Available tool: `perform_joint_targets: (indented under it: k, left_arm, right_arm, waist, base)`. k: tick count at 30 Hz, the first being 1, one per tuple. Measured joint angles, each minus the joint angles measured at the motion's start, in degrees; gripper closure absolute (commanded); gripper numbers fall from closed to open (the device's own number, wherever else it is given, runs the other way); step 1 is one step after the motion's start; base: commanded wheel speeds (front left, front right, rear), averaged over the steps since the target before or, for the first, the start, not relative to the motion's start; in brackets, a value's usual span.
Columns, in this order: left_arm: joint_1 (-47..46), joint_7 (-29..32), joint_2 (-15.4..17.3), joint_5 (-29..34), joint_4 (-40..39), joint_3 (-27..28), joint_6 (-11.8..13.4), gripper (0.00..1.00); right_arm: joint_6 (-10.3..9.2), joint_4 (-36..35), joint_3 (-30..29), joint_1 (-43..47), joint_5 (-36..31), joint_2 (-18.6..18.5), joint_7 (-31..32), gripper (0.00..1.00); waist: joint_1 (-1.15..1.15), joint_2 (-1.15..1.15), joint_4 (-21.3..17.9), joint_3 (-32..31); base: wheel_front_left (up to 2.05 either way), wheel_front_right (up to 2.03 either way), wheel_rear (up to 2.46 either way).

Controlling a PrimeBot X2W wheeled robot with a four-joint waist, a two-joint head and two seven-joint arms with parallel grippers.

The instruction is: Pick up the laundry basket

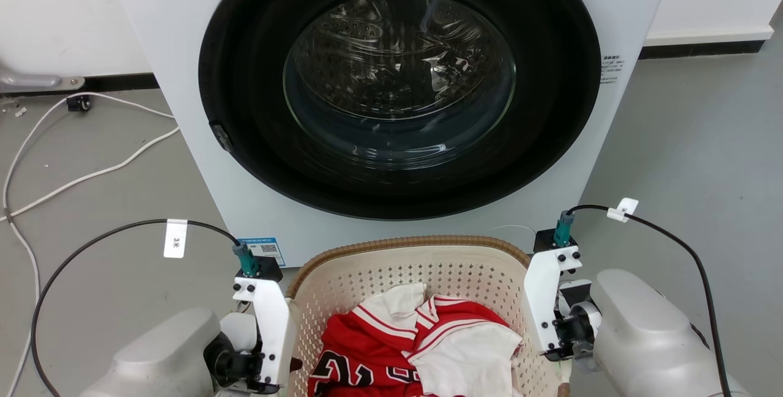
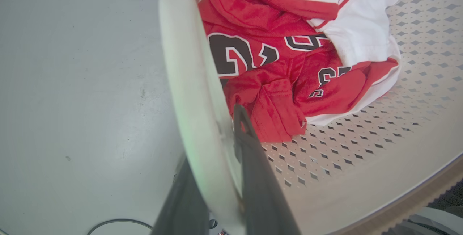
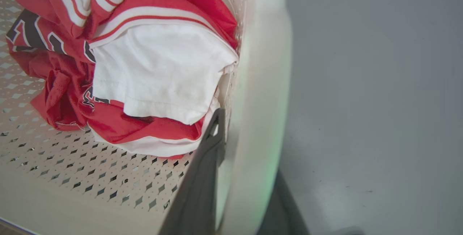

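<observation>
laundry basket [image 1: 391, 274] handles are clamped in the left jaws and the right jaws; both should be raised together and level.

place: laundry corner | front-loading washing machine [image 1: 397, 97] | grey floor [image 1: 703, 140] | white wall [image 1: 61, 18]

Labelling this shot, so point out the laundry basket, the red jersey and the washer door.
laundry basket [image 1: 422, 241]: head view, brown rim.
red jersey [image 1: 358, 348]: head view, red fabric.
washer door [image 1: 397, 79]: head view, glass centre.
</observation>
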Motion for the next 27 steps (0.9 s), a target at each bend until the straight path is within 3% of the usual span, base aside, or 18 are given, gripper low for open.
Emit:
perform_joint_targets:
  k: [27]
  left_arm:
    - [0.0,0.2,-0.1,-0.1,0.5,-0.5,0.0,1.00]
  right_arm:
    - [0.00,1.2,2.3,-0.8,2.4,0.0,-0.7,1.00]
  waist:
    - [0.00,0.00,-0.1,-0.1]
  base:
    - [0.00,0.00,0.00]
